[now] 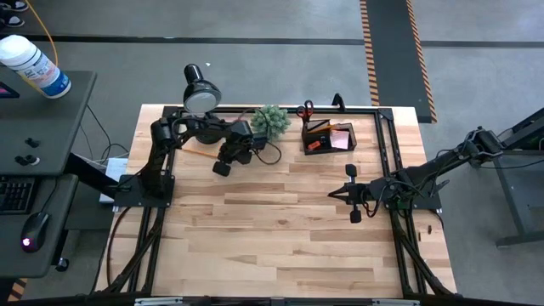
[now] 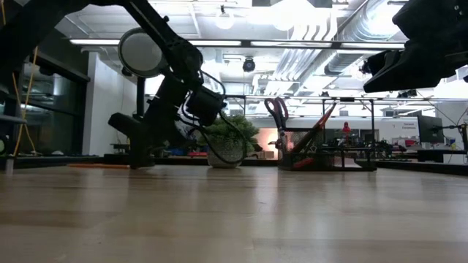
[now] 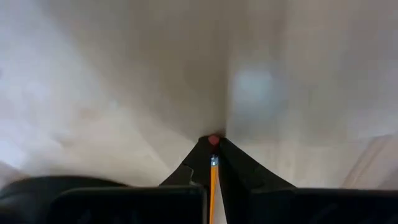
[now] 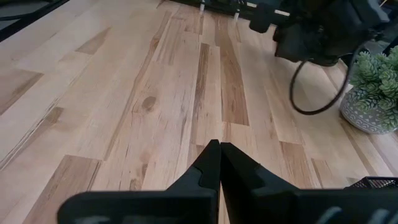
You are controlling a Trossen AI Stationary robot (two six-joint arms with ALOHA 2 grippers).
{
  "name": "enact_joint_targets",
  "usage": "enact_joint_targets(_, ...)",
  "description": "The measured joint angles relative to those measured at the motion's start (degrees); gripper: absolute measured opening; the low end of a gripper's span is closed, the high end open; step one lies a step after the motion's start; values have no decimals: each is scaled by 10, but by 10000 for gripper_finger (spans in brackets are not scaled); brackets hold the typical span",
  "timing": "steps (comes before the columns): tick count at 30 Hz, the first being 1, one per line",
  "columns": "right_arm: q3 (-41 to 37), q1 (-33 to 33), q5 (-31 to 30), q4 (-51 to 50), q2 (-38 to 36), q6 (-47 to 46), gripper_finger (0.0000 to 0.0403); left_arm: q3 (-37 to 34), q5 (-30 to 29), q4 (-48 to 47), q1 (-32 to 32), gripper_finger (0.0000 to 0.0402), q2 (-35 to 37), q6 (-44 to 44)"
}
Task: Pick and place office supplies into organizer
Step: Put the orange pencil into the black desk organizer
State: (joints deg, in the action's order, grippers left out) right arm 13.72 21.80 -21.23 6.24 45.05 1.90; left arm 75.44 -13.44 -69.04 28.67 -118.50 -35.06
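A desk lamp [image 1: 201,92] stands beside a potted plant [image 1: 271,121].

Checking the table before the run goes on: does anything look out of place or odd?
Nothing stands out. The left gripper is shut on an orange pencil near the plant; the organizer sits upright.

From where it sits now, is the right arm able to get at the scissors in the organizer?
Probably yes. The right gripper hangs shut over bare table in front of the organizer, and nothing stands between it and the scissors upright at the organizer's far-left corner.

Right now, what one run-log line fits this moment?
left claw: shut on pencil, far-left table | right claw: shut, empty, waiting mid-right | organizer: holds scissors
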Motion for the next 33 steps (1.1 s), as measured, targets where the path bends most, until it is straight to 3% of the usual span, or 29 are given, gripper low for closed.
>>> enact_joint_targets(7, 0, 0, 0, 0, 0, -1, 0, 11, 8, -21, -61, 0, 3, -5)
enact_joint_targets(13, 0, 0, 0, 0, 0, -1, 0, 65, 2, -70, -115, 0, 3, 2)
enact_joint_targets(25, 0, 0, 0, -31, 0, -6, 0, 290, 0, -156, -214, 0, 5, 19)
enact_joint_targets(33, 0, 0, 5, -31, 0, -10, 0, 459, -21, -91, -264, 0, 6, -46)
